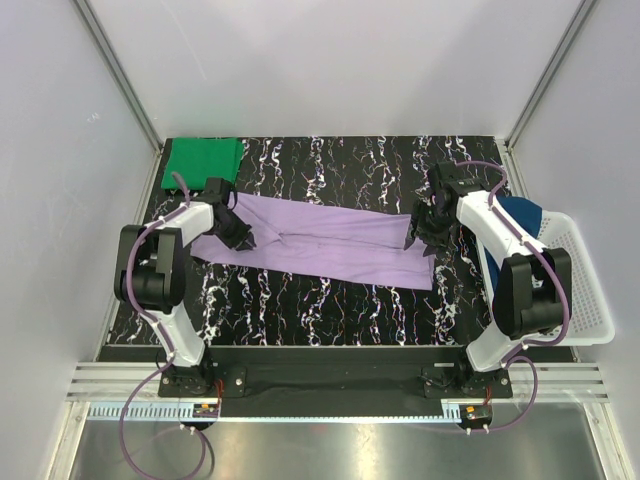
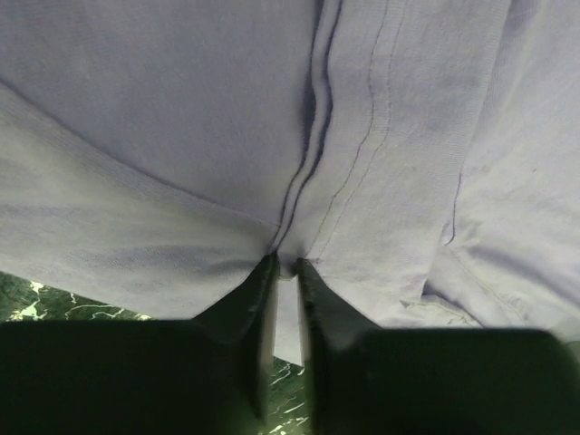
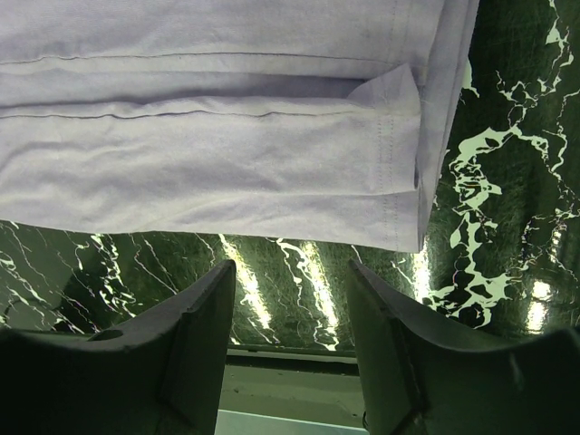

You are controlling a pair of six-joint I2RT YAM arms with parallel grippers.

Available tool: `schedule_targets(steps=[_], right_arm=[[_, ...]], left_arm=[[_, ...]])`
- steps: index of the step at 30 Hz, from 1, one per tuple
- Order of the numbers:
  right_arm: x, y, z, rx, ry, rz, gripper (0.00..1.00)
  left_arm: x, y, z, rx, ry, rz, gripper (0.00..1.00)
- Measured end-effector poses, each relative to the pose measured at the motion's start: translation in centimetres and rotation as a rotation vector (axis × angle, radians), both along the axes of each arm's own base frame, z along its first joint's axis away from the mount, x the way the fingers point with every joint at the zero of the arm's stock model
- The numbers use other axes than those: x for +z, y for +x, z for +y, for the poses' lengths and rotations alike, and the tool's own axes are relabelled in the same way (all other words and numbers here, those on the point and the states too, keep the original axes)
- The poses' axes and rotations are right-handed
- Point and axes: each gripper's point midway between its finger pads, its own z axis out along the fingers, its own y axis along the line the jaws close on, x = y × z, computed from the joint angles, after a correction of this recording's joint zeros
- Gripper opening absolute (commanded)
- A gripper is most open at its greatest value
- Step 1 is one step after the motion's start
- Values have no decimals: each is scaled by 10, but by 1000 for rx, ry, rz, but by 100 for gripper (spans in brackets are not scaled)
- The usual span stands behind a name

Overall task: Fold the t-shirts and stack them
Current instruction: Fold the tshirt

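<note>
Your lavender soft-cloth t-shirt (image 1: 320, 240) lies as a long folded band across the middle of the black marble-patterned tabletop with white veins (image 1: 330, 310), reaching from one arm to the other. Its near long edge slants toward you on the right and ends in a squared corner. The right wrist view shows a stitched hem at a corner there, lying flat on the tabletop.

Your left gripper (image 2: 285, 265) is clamped on the lavender shirt at the band's left end. Its two fingers stand almost together with a ridge of cloth pinched between them, and creases fan out from the pinch. Your right gripper (image 3: 292, 269) has its jaws apart with nothing between them, above the shirt's right end.

In front of the band you have a broad bare strip of tabletop. Behind it the strip is about as wide. The bright green folded cloth t-shirt (image 1: 203, 162) fills the back left corner, just behind the left gripper. The dark blue cloth t-shirt (image 1: 520, 213) sits in the far end of the white plastic mesh basket (image 1: 590, 300) at the table's right edge, partly hidden by the right arm. White walls stand close on both sides.

The pale tick-marked strip (image 1: 300, 411) on the front rail is too small to read.
</note>
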Motion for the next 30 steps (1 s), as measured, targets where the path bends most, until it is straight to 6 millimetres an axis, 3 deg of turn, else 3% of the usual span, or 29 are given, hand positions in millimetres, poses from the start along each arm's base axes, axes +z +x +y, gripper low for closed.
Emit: schedule_targets(steps=[2,3,8,12,15,17,19,24,30], right_arm=[[0,-1,0,0,0,2,59],[-1,-1,0,0,-1,2,59],[0,-1,0,1,0,2,59],[-1,-1,0,4,-1,1,59],[-1,-1,0,6,-2,1,59],[-1,-1,0,8,-3,1,59],[-1,-1,0,10,-3,1,59],[-1,-1,-1,12,-3,2,59],[-5,-5,-1,12,-4,16,59]], left_arm=[[1,1,0,0,-1,-3,1],[1,2,0,3,-2,-4,0],[8,9,-5,-12,-3,-29,0],[28,27,-22,-50,-11,-88,0],[50,54,-43,-93,-41,-173,10],[63,72,-59,-125,-69,-228,32],[77,89,-76,-158,-86,-279,47],[104,105,-92,-221,-66,-366,53],[98,85,-66,-264,53,-353,45]])
